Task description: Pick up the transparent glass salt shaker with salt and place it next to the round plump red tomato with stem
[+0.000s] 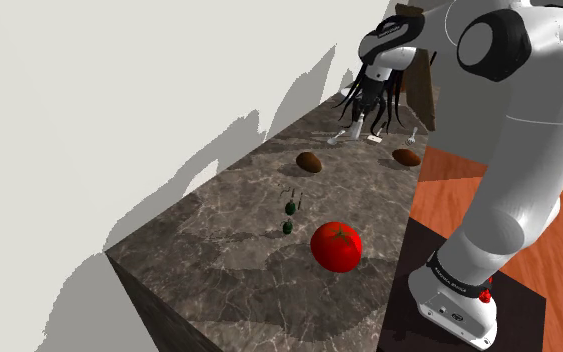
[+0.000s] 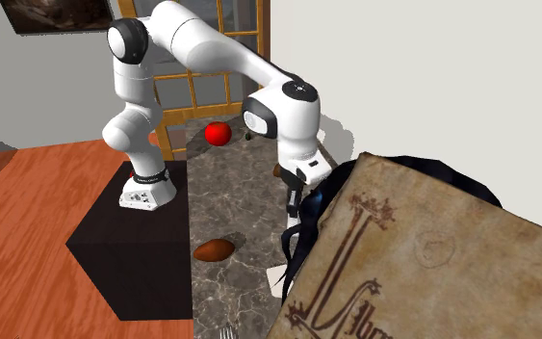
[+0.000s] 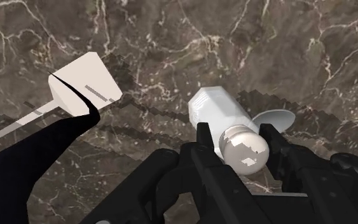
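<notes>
The salt shaker is a pale, white-drawn bottle with a rounded cap, at the far end of the dark marble counter. My gripper reaches down over it, one black finger pressed on each side of the cap, so it is shut on the shaker. Whether the base still rests on the counter I cannot tell. In the shoulder view the gripper hangs low at the far end. The round red tomato with a green stem lies near the counter's near end, far from the gripper, and shows as tomato.
A white spatula lies close beside the shaker, a pale spoon-like piece behind it. Two brown oval lumps and small green items lie between gripper and tomato. A big brown book with black strands stands by the gripper.
</notes>
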You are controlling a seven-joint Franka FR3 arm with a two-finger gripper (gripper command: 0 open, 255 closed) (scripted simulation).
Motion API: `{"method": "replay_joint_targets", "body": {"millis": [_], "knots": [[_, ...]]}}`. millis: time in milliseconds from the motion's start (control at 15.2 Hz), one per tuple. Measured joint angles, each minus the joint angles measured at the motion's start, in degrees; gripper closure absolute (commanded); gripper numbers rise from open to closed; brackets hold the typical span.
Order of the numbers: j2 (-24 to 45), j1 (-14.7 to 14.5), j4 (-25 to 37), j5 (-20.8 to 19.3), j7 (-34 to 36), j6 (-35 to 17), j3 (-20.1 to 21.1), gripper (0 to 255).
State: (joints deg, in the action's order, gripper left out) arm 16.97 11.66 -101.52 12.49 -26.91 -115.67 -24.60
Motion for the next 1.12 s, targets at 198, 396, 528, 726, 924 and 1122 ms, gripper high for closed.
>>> {"method": "replay_joint_targets", "body": {"millis": [198,396,528,726,924,1122], "knots": [[-0.6,0.1,1.4,-0.4,0.2,2.0,-0.2,255],[-1.3,0.0,3.1,-0.9,0.7,4.2,-0.3,255],[-1.9,0.0,3.7,-1.2,0.9,5.4,-0.5,255],[-2.3,0.0,5.5,-1.5,1.3,7.5,-0.5,255],[-2.6,-0.1,7.3,-1.8,1.7,9.6,-0.6,255],[-2.8,0.0,9.5,-1.9,2.0,11.8,-0.7,255]]}}
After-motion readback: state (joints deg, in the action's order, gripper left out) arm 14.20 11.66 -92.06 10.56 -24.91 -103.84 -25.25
